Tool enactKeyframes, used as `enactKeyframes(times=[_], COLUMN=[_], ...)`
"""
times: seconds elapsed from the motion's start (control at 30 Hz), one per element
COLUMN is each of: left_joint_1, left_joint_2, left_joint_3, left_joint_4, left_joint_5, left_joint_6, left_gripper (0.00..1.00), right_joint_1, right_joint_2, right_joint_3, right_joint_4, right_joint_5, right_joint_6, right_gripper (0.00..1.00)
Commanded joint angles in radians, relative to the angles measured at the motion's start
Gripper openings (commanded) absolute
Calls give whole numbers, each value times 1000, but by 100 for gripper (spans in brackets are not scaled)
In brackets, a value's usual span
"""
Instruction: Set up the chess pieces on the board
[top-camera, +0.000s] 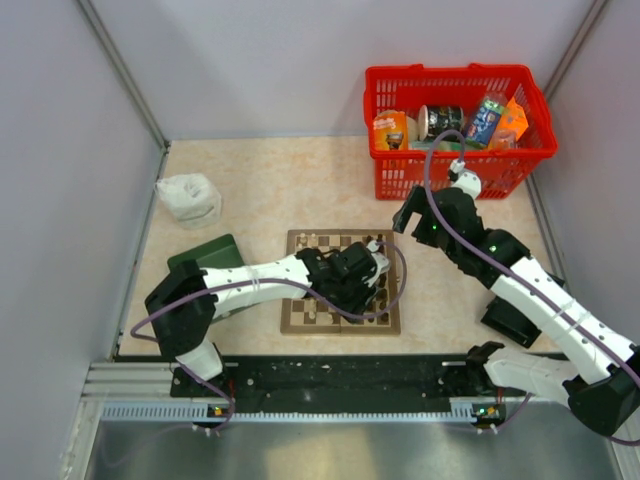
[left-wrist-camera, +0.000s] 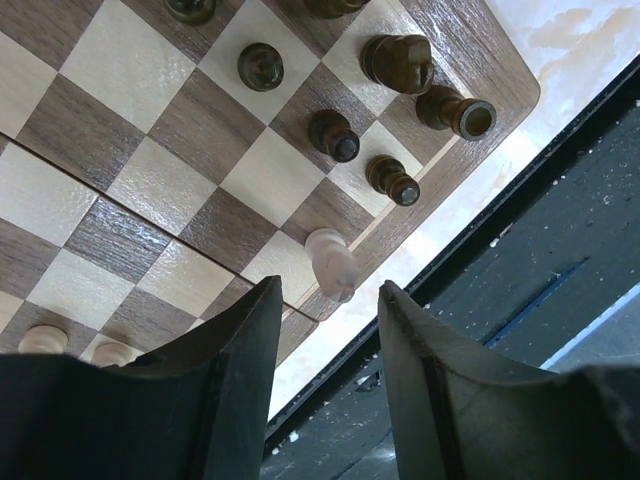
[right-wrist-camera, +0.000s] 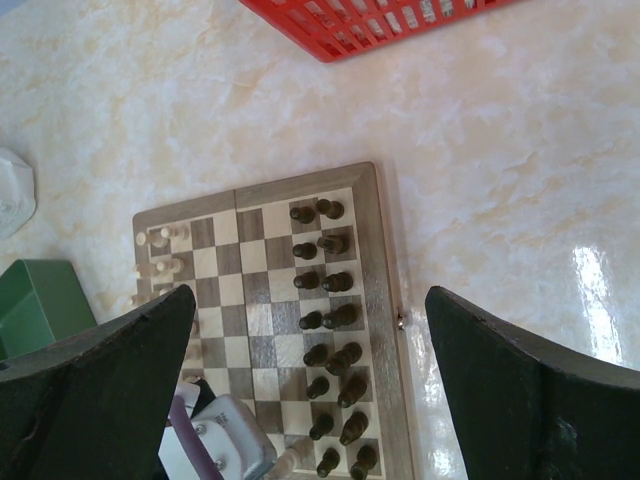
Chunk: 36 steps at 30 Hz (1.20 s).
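**Chess pieces (right-wrist-camera: 338, 282): cream straggler dead ahead of the left jaws**

Left gripper (left-wrist-camera: 328, 290) sits low over the board (left-wrist-camera: 130, 60), jaws about half open with nothing in them. A cream piece (left-wrist-camera: 333, 262) stands on an edge square straight ahead of the gap, just past the tips. It looks upright as far as I can tell, near the dark pieces (left-wrist-camera: 333, 135). Right gripper (right-wrist-camera: 308, 295) hangs high above the board, jaws wide and empty, so the left arm is way nearer.

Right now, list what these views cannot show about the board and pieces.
Top view: the left arm covers the board's middle; chess pieces too small to identify.
Left wrist: contact between left gripper and the white piece unclear.
Right wrist: fingers of the right gripper partly hide white chess pieces.
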<state>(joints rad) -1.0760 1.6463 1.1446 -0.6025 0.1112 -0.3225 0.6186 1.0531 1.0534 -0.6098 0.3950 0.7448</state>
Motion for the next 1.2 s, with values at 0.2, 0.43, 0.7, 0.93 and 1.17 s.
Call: enactKeyframes(times=[0.2,0.43,0.7,0.93,1.17], left_joint_1=[-4,-4,-4,-4,-4], left_joint_2=[23,30,-20,-152,-262], left_joint_3=[20,24,17,73,121], left_joint_4=[53,55,35,-98,-224], left_joint_5=[-21,-2,-40,-296,-426], left_joint_6=[-15,-15,-46,-131,-203], left_gripper=[38,21,0,0,0], right_joint_1=[-8,-8,-8,-8,-8], right_joint_2=[-24,-19,-18,-15,-10], right_joint_3=[3,2,3,5,2], right_joint_4=[18,19,19,18,21], right_joint_5=[10,2,-4,-8,-18], right_joint_6=[2,1,-2,-4,2], right_gripper=[99,99,99,99,99])
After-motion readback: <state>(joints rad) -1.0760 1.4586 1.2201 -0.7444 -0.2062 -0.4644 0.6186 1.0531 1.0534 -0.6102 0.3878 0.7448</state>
